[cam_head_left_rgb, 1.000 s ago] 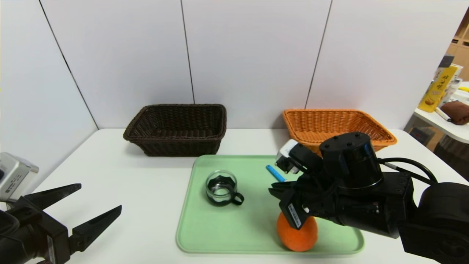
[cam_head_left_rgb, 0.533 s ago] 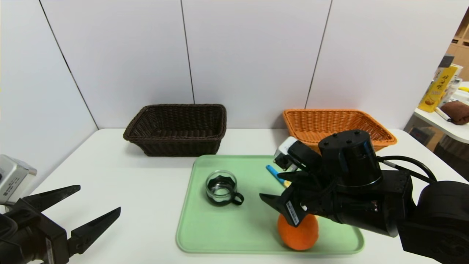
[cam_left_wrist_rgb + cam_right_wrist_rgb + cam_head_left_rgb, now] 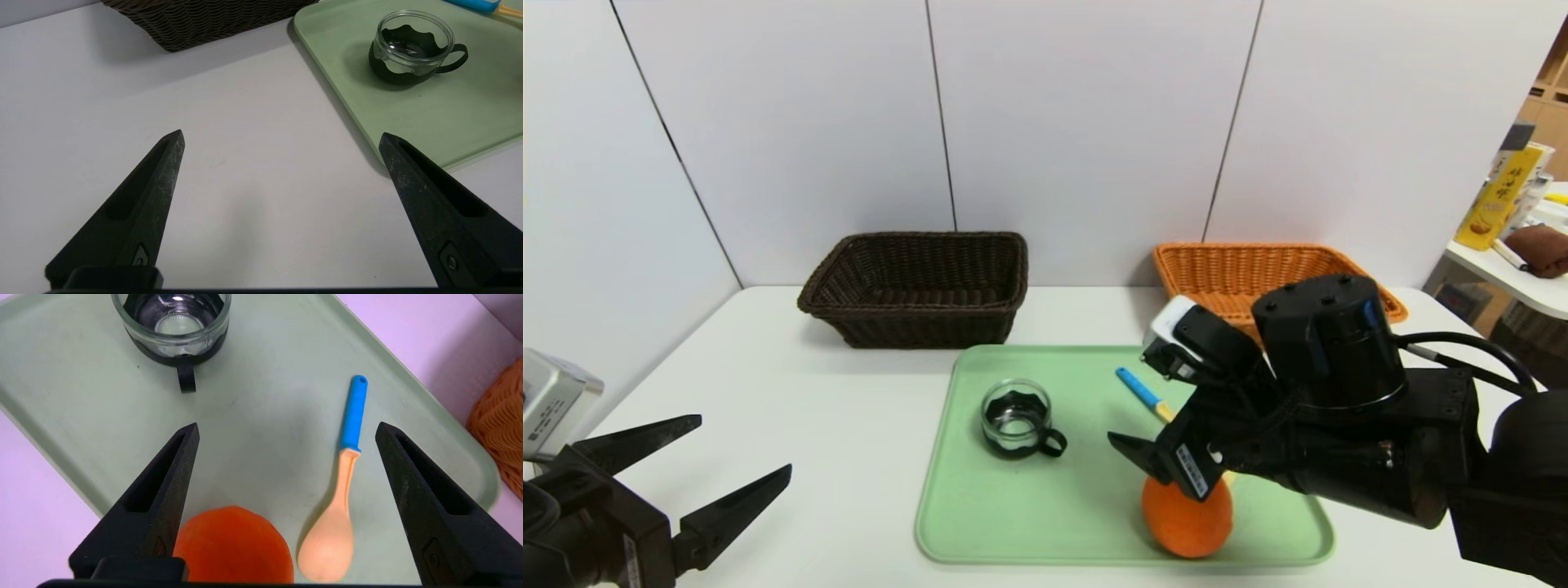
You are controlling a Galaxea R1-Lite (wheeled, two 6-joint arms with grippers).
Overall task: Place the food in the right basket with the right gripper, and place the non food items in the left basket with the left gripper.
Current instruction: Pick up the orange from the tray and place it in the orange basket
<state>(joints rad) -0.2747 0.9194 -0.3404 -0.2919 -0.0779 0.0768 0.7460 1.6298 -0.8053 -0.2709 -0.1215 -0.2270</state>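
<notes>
**Over the tray: right gripper spread above the orange, nothing sorted yet**

Above the near right corner of the green tray, your right gripper hangs with its jaws spread wide and nothing between them. The orange sits on the tray directly under it, just short of the fingertips, so the wide gap reads as preparation for taking a round fruit about as broad as the opening. Nothing touches the fruit as far as the views show.

Beside the orange on the tray lies the spoon, bowl end just next to the fruit and blue handle pointing toward the tray's far edge. Mind that closeness: one finger could catch the spoon as you close.

Toward the tray's left half stands the glass cup, upright, handle facing the orange.

Beyond the tray's far right corner waits the orange-tan basket; beyond its far left corner, the dark brown basket. I see nothing in either.

Well off the tray's left edge, your left gripper is parked over the table, jaws wide and empty, probably kept clear until the cup and spoon are due.
</notes>
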